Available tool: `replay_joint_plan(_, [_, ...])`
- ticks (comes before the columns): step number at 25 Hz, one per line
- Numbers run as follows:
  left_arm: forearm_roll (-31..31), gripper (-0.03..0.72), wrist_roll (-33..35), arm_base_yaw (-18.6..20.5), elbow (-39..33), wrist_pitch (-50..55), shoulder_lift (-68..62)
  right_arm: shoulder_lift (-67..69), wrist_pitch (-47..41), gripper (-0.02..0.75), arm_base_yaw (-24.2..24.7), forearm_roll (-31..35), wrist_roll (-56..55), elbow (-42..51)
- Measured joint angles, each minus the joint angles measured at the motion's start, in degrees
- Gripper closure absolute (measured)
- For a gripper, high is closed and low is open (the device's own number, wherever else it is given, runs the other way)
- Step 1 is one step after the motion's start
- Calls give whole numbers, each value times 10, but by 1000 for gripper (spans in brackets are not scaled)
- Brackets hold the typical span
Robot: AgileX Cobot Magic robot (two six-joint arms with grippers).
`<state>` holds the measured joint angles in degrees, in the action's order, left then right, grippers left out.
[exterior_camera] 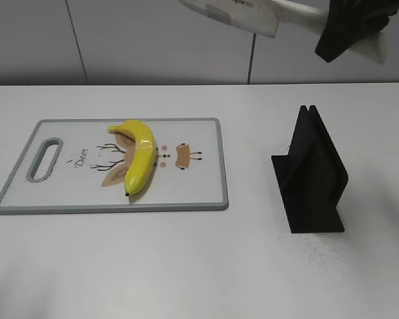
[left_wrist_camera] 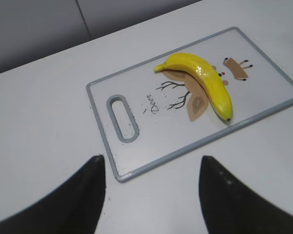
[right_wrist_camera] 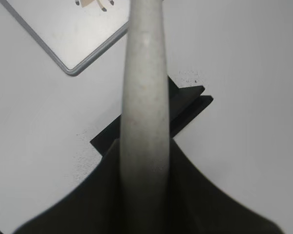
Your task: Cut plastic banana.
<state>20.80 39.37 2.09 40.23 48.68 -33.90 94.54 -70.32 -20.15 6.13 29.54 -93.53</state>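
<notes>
A yellow plastic banana [exterior_camera: 140, 155] lies whole on a white cutting board [exterior_camera: 66, 193] with a grey rim and a deer drawing; both show in the left wrist view, the banana [left_wrist_camera: 205, 80] on the board [left_wrist_camera: 263, 83]. My right gripper [exterior_camera: 349, 30] is high at the top right, shut on the white handle [right_wrist_camera: 144, 97] of a knife whose blade [exterior_camera: 233, 13] points left, well above the table. My left gripper [left_wrist_camera: 151, 165] is open and empty, hovering off to the front left of the board.
A black knife stand [exterior_camera: 312, 176] stands on the white table to the right of the board, below the held knife; it also shows in the right wrist view [right_wrist_camera: 185, 105]. A grey wall runs along the back.
</notes>
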Motion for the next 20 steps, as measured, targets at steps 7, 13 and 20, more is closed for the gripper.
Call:
replay_joint_plan(7, [26,99,150,-13,168,20,-224,86,1,575,0,29,198,-64])
replay_joint_plan(13, [28,99,294,-62,304,60,-393,164,1,575,-10,63,306,-124])
replay_joint_plan(20, [31,101,394,-112,400,87,-535,238,1,577,-43,69,396,-185])
